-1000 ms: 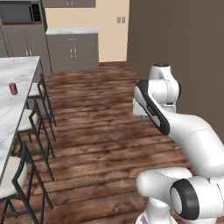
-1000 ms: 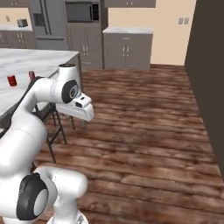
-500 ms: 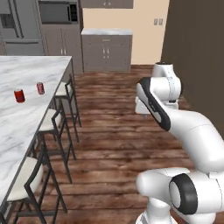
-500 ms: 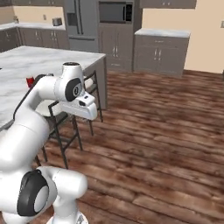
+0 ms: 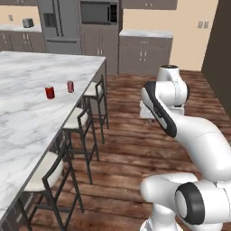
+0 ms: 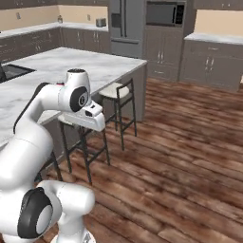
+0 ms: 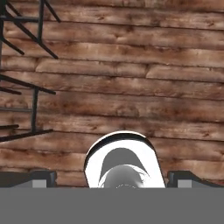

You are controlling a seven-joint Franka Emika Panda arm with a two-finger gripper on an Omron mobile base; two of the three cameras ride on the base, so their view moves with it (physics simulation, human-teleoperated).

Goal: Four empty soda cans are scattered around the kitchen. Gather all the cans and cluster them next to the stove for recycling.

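Observation:
Two red soda cans (image 5: 50,92) (image 5: 70,86) stand upright and close together on the white marble island counter (image 5: 27,117), near its stool-side edge. My gripper (image 7: 116,179) is open with nothing between its fingertips (image 7: 43,178), and it points down at the wood-plank floor. The hand (image 5: 148,111) hangs folded close to the arm, over the floor well to the right of the cans, with the bar stools between. The stove is out of view.
Black-framed bar stools (image 5: 83,119) (image 6: 116,92) line the island's edge. A black sink basin (image 6: 10,71) is set in the island's far side. Fridge (image 5: 61,22), microwave (image 5: 98,12) and dark cabinets stand along the back wall. Open floor (image 6: 180,152) lies to the right.
The whole scene has shifted as the base drives and turns. The island now sits larger in view, and a second red can has come into sight. The arm's pose looks unchanged.

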